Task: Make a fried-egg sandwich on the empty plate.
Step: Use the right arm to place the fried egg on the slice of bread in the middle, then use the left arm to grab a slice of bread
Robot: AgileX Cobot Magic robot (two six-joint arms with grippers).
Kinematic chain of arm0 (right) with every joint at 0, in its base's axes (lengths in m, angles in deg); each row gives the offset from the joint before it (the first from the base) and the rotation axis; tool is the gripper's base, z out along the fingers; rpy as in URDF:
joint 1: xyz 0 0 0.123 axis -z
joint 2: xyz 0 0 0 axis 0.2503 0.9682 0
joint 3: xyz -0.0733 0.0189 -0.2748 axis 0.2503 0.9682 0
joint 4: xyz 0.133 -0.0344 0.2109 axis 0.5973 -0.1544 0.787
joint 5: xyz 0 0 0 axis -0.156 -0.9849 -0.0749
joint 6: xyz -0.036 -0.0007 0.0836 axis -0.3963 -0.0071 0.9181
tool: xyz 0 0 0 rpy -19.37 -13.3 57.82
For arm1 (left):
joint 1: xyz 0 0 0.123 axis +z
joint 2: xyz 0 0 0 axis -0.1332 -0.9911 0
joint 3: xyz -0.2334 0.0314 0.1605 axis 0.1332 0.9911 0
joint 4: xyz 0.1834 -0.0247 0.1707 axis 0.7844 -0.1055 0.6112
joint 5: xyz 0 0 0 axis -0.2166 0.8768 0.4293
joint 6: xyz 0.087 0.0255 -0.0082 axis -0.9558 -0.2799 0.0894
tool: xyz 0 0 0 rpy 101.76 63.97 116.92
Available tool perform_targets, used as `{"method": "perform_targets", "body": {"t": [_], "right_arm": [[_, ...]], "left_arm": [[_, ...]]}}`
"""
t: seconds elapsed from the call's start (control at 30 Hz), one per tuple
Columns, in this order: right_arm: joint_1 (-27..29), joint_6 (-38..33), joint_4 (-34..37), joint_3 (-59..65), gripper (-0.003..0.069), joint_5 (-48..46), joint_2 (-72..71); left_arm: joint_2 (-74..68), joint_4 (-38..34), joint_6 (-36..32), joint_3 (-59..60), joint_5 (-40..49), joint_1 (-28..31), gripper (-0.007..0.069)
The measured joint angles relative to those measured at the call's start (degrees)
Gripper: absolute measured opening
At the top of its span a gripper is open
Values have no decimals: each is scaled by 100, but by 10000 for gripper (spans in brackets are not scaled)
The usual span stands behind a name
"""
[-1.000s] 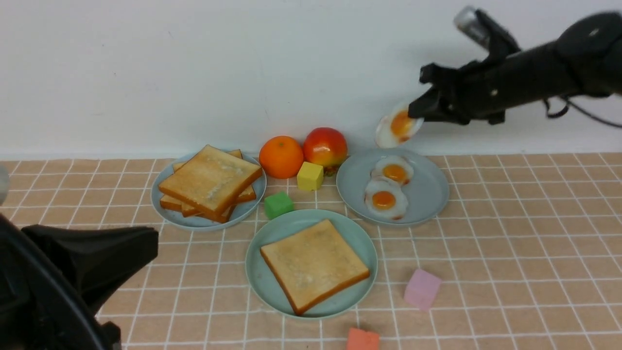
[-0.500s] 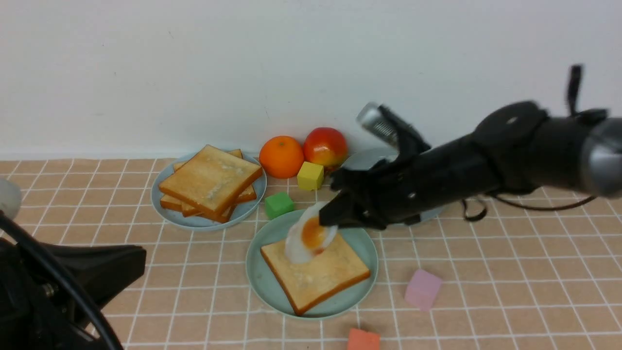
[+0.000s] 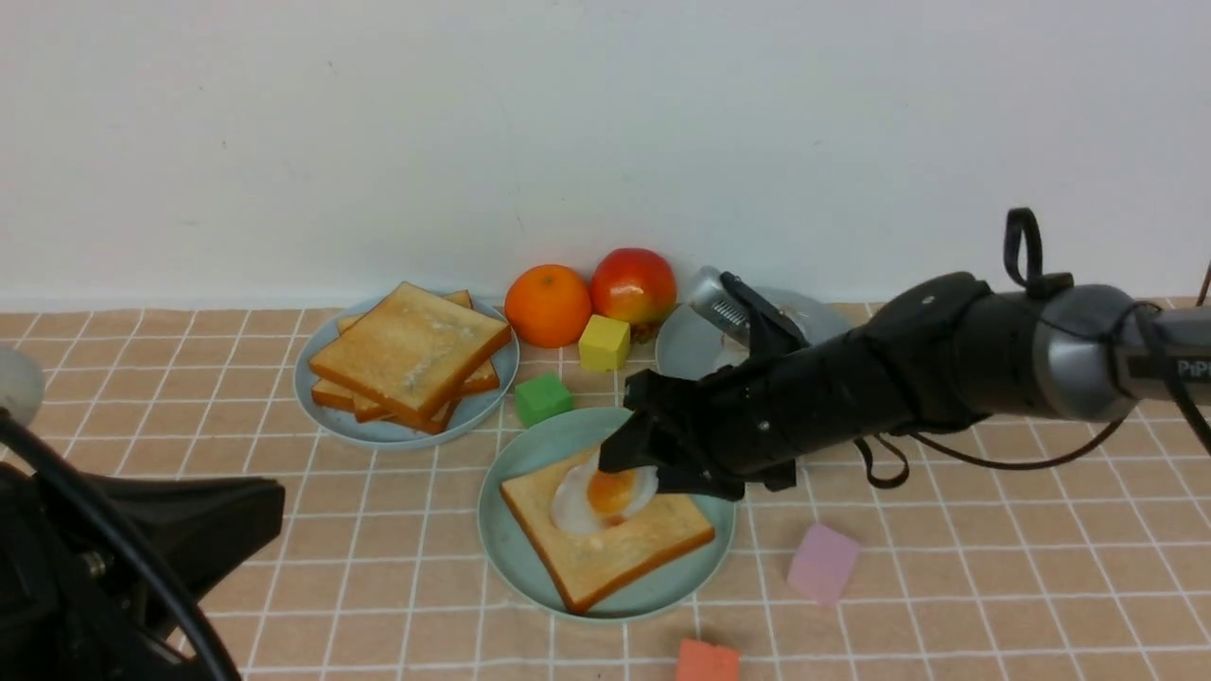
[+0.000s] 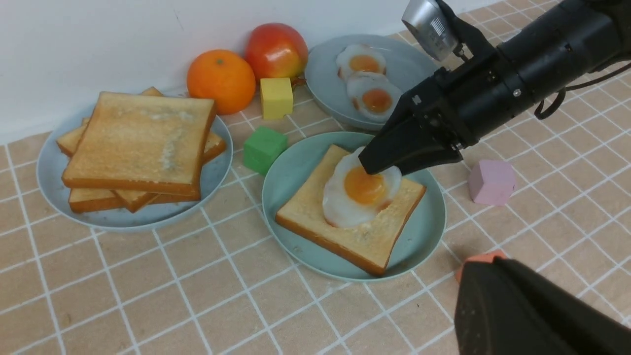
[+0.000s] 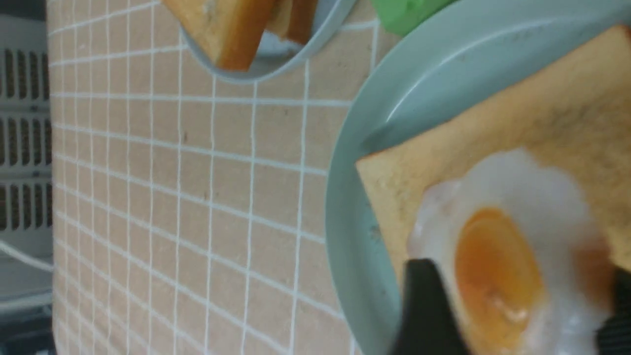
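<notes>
Nearest, left gripper (image 4: 493,286) closed tight, nothing seen in it. Round mint-green plastic plate (image 3: 516,558) holds one square golden toast slice (image 3: 624,553) — glossy white fried egg with orange yolk (image 3: 601,497) lies flat on it. Black right gripper (image 3: 632,470) at egg's far-right edge, fingers (image 5: 424,305) spread wide, clamping nothing. Beyond — pale blue-grey plate (image 4: 320,88) carrying two more fried eggs (image 4: 377,96).

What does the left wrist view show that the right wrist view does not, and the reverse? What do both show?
Only the left wrist view: two more eggs on a blue-grey plate, the orange, the apple, the pink cube. Only the right wrist view: a grey vented panel beyond the cloth. Both: the fried egg lying on the toast slice on the mint-green plate, and the green cube.
</notes>
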Motion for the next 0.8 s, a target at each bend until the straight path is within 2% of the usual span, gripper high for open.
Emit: {"method": "perform_targets", "body": {"t": [0.1, 0.17, 0.23, 0.27, 0.33, 0.4, 0.43, 0.53, 0.57, 0.63, 0.67, 0.8], "right_arm": [[170, 136, -411, 0, 524, -324, -167], [343, 440, -853, 0, 540, -505, -344], [573, 795, -1476, 0, 538, -689, -573], [595, 835, -1544, 0, 537, -736, -631], [887, 1370, -2526, 0, 500, -1087, -1070], [968, 1542, -2865, 0, 477, -1262, -1270], [1043, 1801, -3390, 0, 430, -1583, -1613], [1052, 2189, -4235, 77, 301, -2215, -2375], [1044, 2189, -4279, 87, 291, -2246, -2425], [940, 2293, -4690, 277, 165, -2509, -3083], [929, 2316, -4752, 339, 131, -2563, -3236], [908, 2364, -4893, 928, 20, -2656, -4326]], "left_arm": [[0, -49, 90, 0, 110, 0, -5], [-13, -76, 156, 0, 243, 0, -3], [-83, -101, 175, 0, 376, 0, -2], [-92, -100, 183, 0, 387, 0, -2], [-338, -120, 195, 0, 468, 0, -3], [-511, -120, 195, 0, 473, 0, -8], [-780, -113, 195, -37, 486, 0, -13], [-1617, -87, 181, -384, 605, 129, -13], [-1748, -87, 167, -459, 618, 146, -13], [-2604, -141, -97, -1067, 785, 468, -13], [-2792, -188, -244, -1221, 836, 560, -13], [-3914, -849, -1284, -2175, 919, 1251, -13]]}}
